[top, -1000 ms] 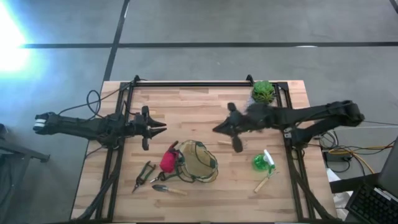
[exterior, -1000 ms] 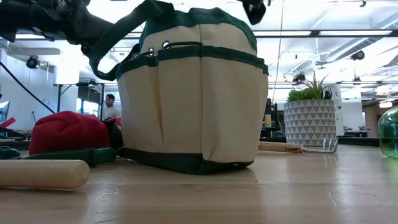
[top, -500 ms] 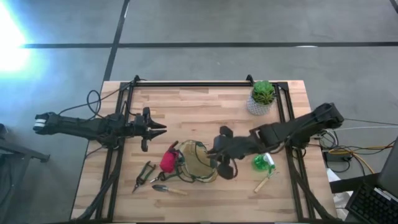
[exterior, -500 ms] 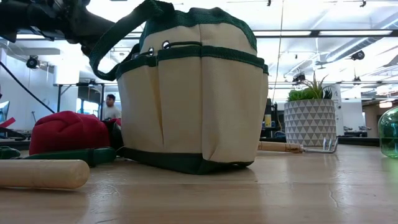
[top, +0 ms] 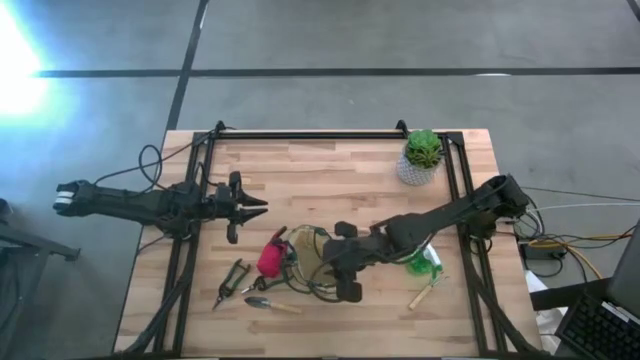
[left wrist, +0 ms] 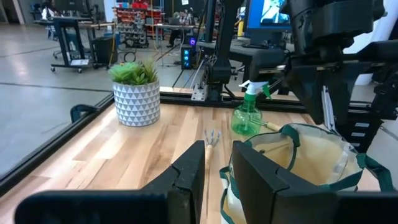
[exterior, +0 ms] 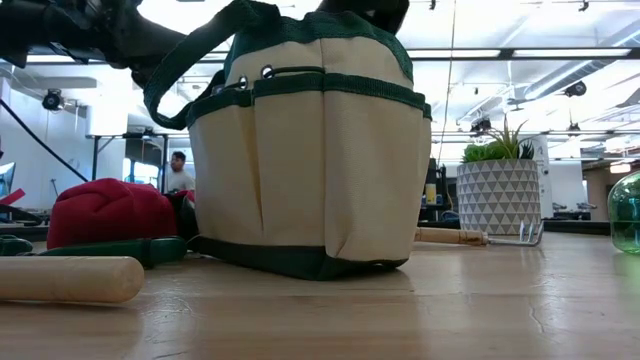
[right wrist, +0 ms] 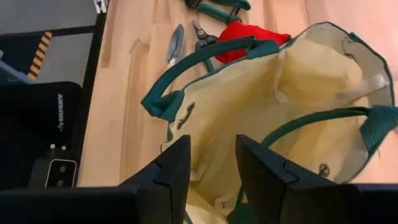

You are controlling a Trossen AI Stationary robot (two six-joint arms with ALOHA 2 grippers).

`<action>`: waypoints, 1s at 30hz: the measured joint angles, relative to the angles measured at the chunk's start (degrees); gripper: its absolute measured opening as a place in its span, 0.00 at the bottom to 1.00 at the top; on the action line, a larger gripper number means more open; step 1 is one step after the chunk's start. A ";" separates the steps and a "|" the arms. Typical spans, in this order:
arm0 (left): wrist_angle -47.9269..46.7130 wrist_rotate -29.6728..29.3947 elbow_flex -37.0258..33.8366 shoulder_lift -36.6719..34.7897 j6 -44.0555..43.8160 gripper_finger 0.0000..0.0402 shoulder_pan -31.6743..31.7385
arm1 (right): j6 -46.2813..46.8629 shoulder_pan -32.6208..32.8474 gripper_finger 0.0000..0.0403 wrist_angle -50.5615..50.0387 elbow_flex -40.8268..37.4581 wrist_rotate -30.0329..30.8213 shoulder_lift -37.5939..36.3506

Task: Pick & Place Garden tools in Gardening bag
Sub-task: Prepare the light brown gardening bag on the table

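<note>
The beige gardening bag [top: 312, 262] with green trim stands upright on its base at the table's near middle, mouth up. My right gripper [right wrist: 212, 146] hangs open just over the bag's mouth [right wrist: 298, 93], pointing down, with nothing between its fingers. Left of the bag lie a red-and-black piece [top: 270, 258], dark pruners [top: 232, 280] and a wooden-handled trowel [top: 272, 304]. To the bag's right stand a green spray bottle [top: 420, 262] and a wooden-handled fork [top: 425, 292]. My left gripper [top: 255, 206] waits at the left, narrowly open and holding nothing.
A green plant in a white patterned pot [top: 422, 155] stands at the far right corner. Black frame rails [top: 300, 135] run along the far and side edges. The far middle of the wooden table [top: 320, 175] is bare.
My right gripper has swung from the table's far middle toward the near edge and the left, and come down until it hangs over the bag's mouth. The bag and the tools on the table have stayed where they were.
</note>
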 joint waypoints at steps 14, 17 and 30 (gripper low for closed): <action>-0.02 0.07 0.00 0.02 -0.13 0.21 0.00 | 2.17 -1.25 0.32 -2.21 -0.09 1.92 0.15; -0.02 0.09 0.00 0.02 -0.17 0.21 -0.02 | 3.62 -1.75 0.37 -2.23 -0.49 0.96 0.15; -0.14 0.15 0.00 0.04 -0.37 0.21 -0.02 | 2.45 -1.84 0.37 -2.45 -0.99 0.44 3.79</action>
